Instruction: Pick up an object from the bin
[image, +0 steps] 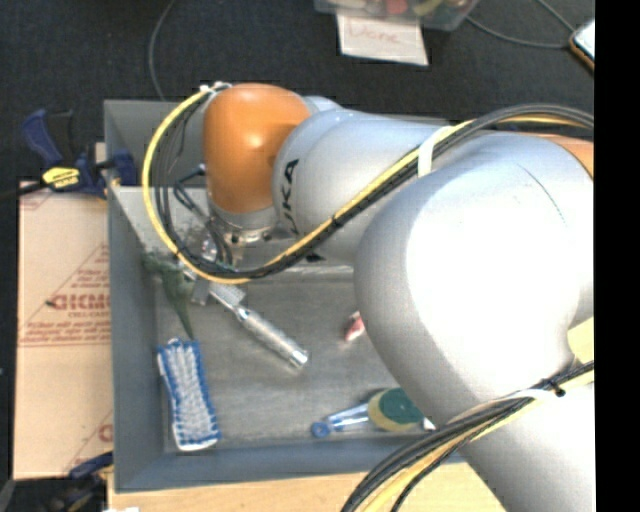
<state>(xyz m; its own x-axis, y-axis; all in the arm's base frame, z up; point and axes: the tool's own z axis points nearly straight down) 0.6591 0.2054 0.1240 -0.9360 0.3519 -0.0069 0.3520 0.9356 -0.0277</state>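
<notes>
My gripper (224, 247) hangs under the arm's wrist over the far left part of the bin. Just below it a silver, tube-like stick (266, 337) lies slanted on the floor, its upper end close under the gripper. To the gripper's left lies a dark green plastic sprig (176, 293) with a thin stem, beside the left wall. Whether the gripper touches either thing is hidden by the wrist.
A blue and white brush (187, 393) lies along the left wall near the front. A small pink piece (352, 327) sits mid-bin by the arm. A blue tube with a green and yellow round end (372, 414) lies at the front wall. The big arm covers the bin's right half.
</notes>
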